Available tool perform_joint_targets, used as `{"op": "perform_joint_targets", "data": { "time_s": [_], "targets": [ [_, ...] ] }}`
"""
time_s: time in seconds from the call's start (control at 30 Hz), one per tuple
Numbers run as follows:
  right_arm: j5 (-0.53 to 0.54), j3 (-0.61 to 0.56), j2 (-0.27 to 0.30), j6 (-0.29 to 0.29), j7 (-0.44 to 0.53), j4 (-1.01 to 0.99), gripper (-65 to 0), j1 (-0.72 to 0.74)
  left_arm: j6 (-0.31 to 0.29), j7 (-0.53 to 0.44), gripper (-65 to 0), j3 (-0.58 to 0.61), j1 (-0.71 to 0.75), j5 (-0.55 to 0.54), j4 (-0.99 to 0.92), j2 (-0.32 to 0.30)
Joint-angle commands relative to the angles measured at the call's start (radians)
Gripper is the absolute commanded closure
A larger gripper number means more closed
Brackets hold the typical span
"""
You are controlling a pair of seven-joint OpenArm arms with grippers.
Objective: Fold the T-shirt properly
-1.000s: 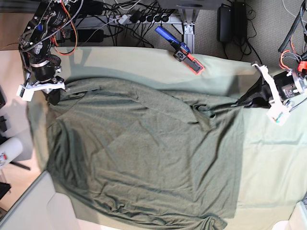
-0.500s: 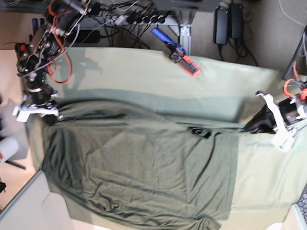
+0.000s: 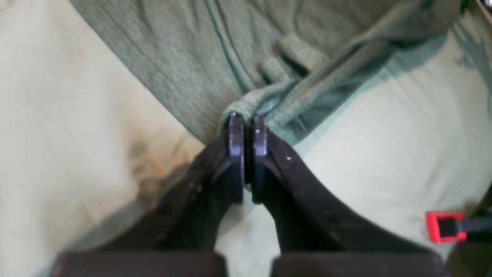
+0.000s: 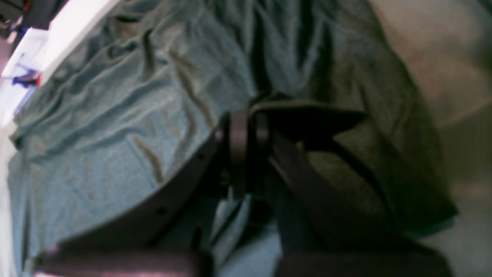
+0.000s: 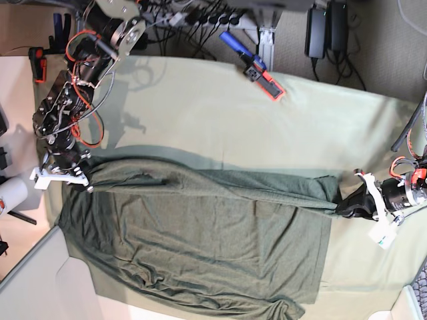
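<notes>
The dark olive-green T-shirt [image 5: 200, 233] lies spread over the pale green table cloth [image 5: 200, 113], folded over on itself with its upper fold edge running across the middle. My left gripper [image 5: 341, 205] is shut on the shirt's right corner; in the left wrist view the fingertips [image 3: 248, 129] pinch a bunched hem of the T-shirt [image 3: 184, 50]. My right gripper [image 5: 81, 177] is shut on the shirt's left corner; in the right wrist view its fingertips [image 4: 246, 127] clamp a fold of the T-shirt [image 4: 115, 115].
A blue and red tool [image 5: 257, 67] lies on the cloth at the back; its red end shows in the left wrist view [image 3: 442, 227]. Cables and power strips [image 5: 200, 20] run behind the table. A white roll [image 5: 10, 193] sits off the left edge.
Both grippers have moved toward the front of the table, dragging the shirt's top edge down over its body. The fold line now sits lower and straighter.
</notes>
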Motion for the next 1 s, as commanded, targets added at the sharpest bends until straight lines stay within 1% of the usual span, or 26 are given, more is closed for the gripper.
{"op": "perform_joint_targets", "data": {
  "time_s": [0.0,0.17,0.2,0.23,0.27,0.3,0.33,0.4,0.47,0.53,0.6,0.7,0.77,0.83,0.9,0.97],
  "targets": [
    [0.007,-0.011,0.017,0.005,0.029,0.004,0.0,0.039,-0.012,-0.027,0.0,0.004,-0.048,-0.009,-0.010,-0.013],
    [-0.029,-0.061,0.016,0.006,0.059,-0.026,0.0,0.053,-0.012,-0.027,0.0,0.029,-0.101,-0.007,-0.077,0.011],
    [-0.028,-0.073,0.017,0.010,0.054,-0.026,-7.5,0.053,-0.012,-0.027,0.0,0.029,-0.101,-0.007,-0.079,0.015],
    [-0.028,-0.084,0.017,0.023,0.042,-0.026,-20.1,0.053,-0.012,-0.027,0.0,0.029,-0.100,-0.006,-0.079,0.019],
    [-0.020,-0.094,0.017,0.056,0.022,-0.024,-30.7,0.053,-0.012,-0.026,0.0,0.029,-0.100,-0.006,-0.079,0.022],
    [-0.004,-0.105,0.016,0.080,-0.006,-0.015,-37.8,0.053,-0.012,-0.026,0.0,0.029,-0.100,-0.006,-0.079,0.024],
    [0.013,-0.114,0.016,0.090,-0.040,0.002,-40.0,0.052,-0.012,-0.026,0.0,0.029,-0.100,-0.006,-0.079,0.026],
    [0.041,-0.131,0.014,0.102,-0.078,0.065,-39.9,0.031,-0.012,-0.026,0.0,0.029,-0.100,-0.003,-0.079,0.027],
    [0.062,-0.150,0.013,0.129,-0.095,0.161,-39.9,-0.010,-0.012,-0.026,0.0,0.029,-0.100,0.010,-0.079,0.028],
    [0.062,-0.181,0.014,0.143,-0.122,0.263,-39.9,-0.061,-0.012,-0.026,0.0,0.029,-0.100,0.010,-0.079,0.028],
    [0.061,-0.234,0.017,0.159,-0.145,0.349,-39.9,-0.122,-0.012,-0.026,0.0,0.029,-0.100,0.009,-0.079,0.028],
    [0.048,-0.334,0.016,0.173,-0.136,0.430,-39.9,-0.219,-0.012,-0.026,0.0,0.029,-0.100,0.008,-0.079,0.028],
    [-0.023,-0.401,0.016,0.172,-0.099,0.454,-39.9,-0.268,-0.012,-0.026,0.0,0.029,-0.100,0.008,-0.079,0.028],
    [-0.125,-0.454,0.017,0.171,-0.045,0.456,-39.9,-0.295,-0.012,-0.026,0.0,0.029,-0.100,0.008,-0.079,0.028],
    [-0.219,-0.488,0.017,0.169,-0.002,0.454,-39.9,-0.305,-0.012,-0.026,0.0,0.029,-0.100,0.008,-0.079,0.028],
    [-0.270,-0.505,0.017,0.162,0.019,0.454,-39.9,-0.306,-0.012,-0.026,0.0,0.029,-0.100,0.008,-0.079,0.028]
  ]
}}
